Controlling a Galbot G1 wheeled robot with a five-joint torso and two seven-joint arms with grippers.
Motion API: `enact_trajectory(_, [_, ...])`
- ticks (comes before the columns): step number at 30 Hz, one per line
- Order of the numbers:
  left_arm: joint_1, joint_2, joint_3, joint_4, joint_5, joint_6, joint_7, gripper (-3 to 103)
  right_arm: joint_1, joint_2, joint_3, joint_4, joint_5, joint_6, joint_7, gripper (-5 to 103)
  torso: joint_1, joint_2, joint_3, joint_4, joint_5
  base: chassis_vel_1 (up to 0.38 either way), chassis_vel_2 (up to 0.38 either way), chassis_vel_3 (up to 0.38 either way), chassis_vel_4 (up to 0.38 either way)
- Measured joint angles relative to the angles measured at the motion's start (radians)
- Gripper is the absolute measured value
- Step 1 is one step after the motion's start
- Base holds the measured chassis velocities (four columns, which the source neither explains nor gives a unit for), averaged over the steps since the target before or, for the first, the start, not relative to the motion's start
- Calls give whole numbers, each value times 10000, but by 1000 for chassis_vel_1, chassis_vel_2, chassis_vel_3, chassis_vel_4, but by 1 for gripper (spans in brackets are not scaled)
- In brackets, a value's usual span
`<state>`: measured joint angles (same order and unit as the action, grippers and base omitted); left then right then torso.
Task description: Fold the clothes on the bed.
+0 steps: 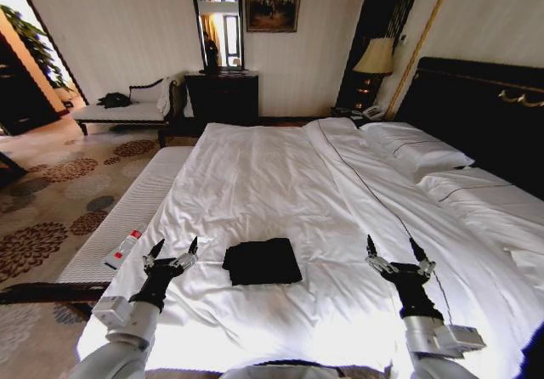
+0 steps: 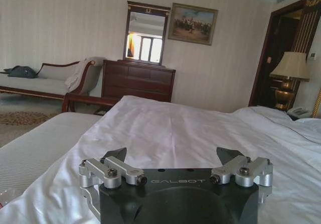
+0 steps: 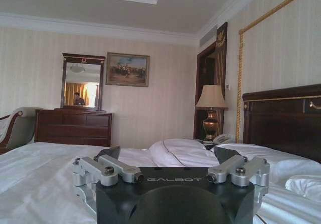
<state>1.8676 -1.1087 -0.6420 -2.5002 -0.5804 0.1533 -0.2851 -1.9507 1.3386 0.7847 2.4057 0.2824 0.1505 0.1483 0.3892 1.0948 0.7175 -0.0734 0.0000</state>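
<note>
Head view: a black soft-fabric T-shirt (image 1: pixel 262 261), folded into a compact rectangle, lies on the white duvet of the large double bed (image 1: pixel 280 183) near its foot edge, midway between the two arms. The left gripper (image 1: pixel 171 251) hovers just beside the shirt on the robot's left, fingers spread apart and holding nothing. The right gripper (image 1: pixel 396 249) hovers farther off on the robot's right, fingers likewise apart and empty. Neither touches the shirt. White pillows (image 1: pixel 414 151) rest against the tall dark wooden headboard (image 1: pixel 476 107). A narrow white-cushioned bench (image 1: pixel 127 217) runs just beside the bed on the left, bearing a small white-and-red object (image 1: pixel 122 250). Wrist views: each gripper's open jaws above the duvet.
</note>
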Motion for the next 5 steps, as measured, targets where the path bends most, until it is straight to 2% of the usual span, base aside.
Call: enact_trajectory(5, [0,0,0,0,0,1,0,100,1,0,-2,-3,2,0,1,100,0,0,0,0,0,0,0,0,0])
